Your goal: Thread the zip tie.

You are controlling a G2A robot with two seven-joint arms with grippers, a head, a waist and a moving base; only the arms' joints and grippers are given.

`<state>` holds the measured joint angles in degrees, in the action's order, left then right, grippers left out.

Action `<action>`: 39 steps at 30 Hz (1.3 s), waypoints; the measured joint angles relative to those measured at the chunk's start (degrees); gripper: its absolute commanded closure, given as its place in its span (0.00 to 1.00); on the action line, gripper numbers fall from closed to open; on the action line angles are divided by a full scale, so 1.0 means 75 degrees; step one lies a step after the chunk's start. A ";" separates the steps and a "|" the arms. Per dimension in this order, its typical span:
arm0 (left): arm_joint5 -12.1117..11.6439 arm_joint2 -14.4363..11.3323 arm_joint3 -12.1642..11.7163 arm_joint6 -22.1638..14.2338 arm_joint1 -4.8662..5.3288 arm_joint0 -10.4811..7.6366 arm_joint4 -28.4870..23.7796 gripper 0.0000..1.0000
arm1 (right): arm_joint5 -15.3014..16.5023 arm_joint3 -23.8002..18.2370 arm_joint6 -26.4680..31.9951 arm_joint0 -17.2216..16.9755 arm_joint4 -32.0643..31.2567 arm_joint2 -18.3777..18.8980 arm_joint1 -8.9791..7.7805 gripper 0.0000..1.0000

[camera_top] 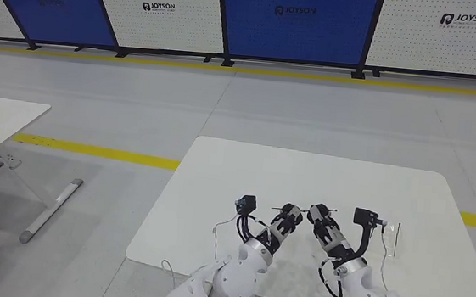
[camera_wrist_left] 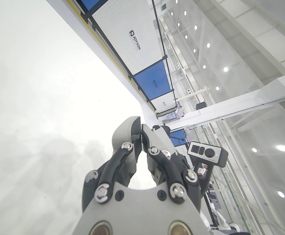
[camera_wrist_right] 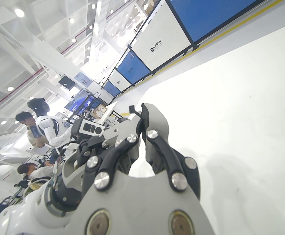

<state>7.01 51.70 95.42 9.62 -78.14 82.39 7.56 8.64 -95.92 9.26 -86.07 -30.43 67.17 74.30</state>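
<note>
Right claw [camera_wrist_right: 141, 114] grips zip tie [camera_wrist_right: 133, 109], end jutting past tips; left claw [camera_wrist_left: 141, 127] clenched.

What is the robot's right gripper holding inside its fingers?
The right gripper is shut on a thin black zip tie, and it pokes out on both sides. Only part of it is covered between the shut jaws.

Only part of the thin black plastic zip tie [camera_wrist_right: 133, 110] is buried between the closed grey-and-black fingers of the right gripper [camera_wrist_right: 140, 112], with the rest poking out on both sides. The black sliver pinched in the left gripper [camera_wrist_left: 141, 124] likewise pokes out on both sides, but which part of the strap each one grips cannot be told. In the top view the tie shows as a thin dark line at and between the grippers.
</note>
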 measured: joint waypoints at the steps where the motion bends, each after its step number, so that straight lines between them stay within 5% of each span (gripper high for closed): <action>1: -0.0041 0.0012 0.0012 -0.0034 -0.0002 0.0007 -0.0054 1.00 | 0.0005 0.0001 0.0004 0.0002 0.0000 -0.0001 0.0000 1.00; 13: -0.0374 0.0102 0.0134 -0.0290 0.0003 0.0083 -0.0152 1.00 | 0.0070 -0.0004 0.0193 0.0034 0.0016 0.0005 -0.0013 1.00; 21: -0.0040 0.0055 0.0102 0.0096 -0.0003 0.0081 0.0552 1.00 | 0.0020 -0.0095 0.0058 -0.0039 -0.0082 0.0066 -0.0024 1.00; 24: -0.0006 0.0021 0.0072 0.0091 -0.0018 0.0072 0.0570 0.73 | 0.0002 -0.0100 0.0061 -0.0044 -0.0092 0.0065 -0.0024 1.00; 28: 0.0048 0.0000 0.0035 0.0090 -0.0035 0.0048 0.0609 0.62 | -0.0014 -0.0084 0.0067 -0.0031 -0.0132 0.0050 -0.0024 1.00; 33: 0.0096 0.0001 0.0026 0.0066 -0.0048 0.0038 0.0650 0.67 | -0.0028 -0.0074 0.0062 -0.0018 -0.0173 0.0031 -0.0022 1.00; 39: 0.0110 0.0017 0.0030 0.0021 -0.0059 0.0037 0.0686 0.93 | -0.0028 -0.0057 0.0067 0.0003 -0.0195 0.0007 -0.0019 1.00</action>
<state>7.84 51.82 95.65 9.77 -78.58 82.67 12.71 8.43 -96.35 9.76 -86.04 -31.89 67.23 74.16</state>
